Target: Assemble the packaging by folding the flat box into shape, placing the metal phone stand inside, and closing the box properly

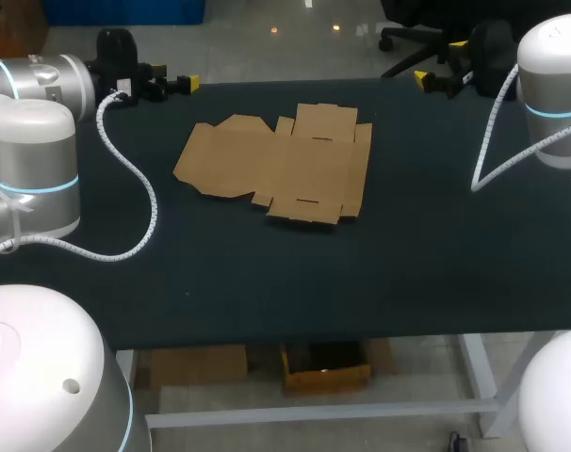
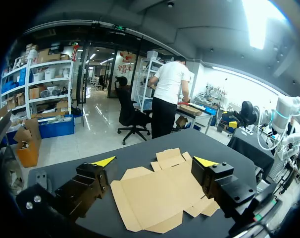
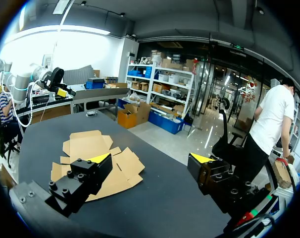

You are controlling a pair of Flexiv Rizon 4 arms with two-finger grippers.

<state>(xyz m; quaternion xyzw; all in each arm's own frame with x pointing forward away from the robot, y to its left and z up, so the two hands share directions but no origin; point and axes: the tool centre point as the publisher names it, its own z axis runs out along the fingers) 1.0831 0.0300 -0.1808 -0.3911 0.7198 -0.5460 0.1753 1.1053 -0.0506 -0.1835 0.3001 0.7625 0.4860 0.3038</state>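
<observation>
A flat, unfolded brown cardboard box (image 1: 285,165) lies on the dark table, toward its far middle. No metal phone stand shows in any view. My left gripper (image 1: 177,85) hovers at the far left edge, open and empty, well left of the cardboard. In the left wrist view its fingers stand wide apart (image 2: 157,161) with the flat box (image 2: 165,191) ahead between them. My right gripper (image 1: 432,80) hangs at the far right edge, open and empty. In the right wrist view (image 3: 150,158) the flat box (image 3: 93,158) lies ahead, partly behind one finger.
The dark table (image 1: 295,282) spreads wide in front of the cardboard. White spiral cables (image 1: 139,193) hang from both arms, the left one drooping over the tabletop. The table's front edge runs across the lower part of the head view.
</observation>
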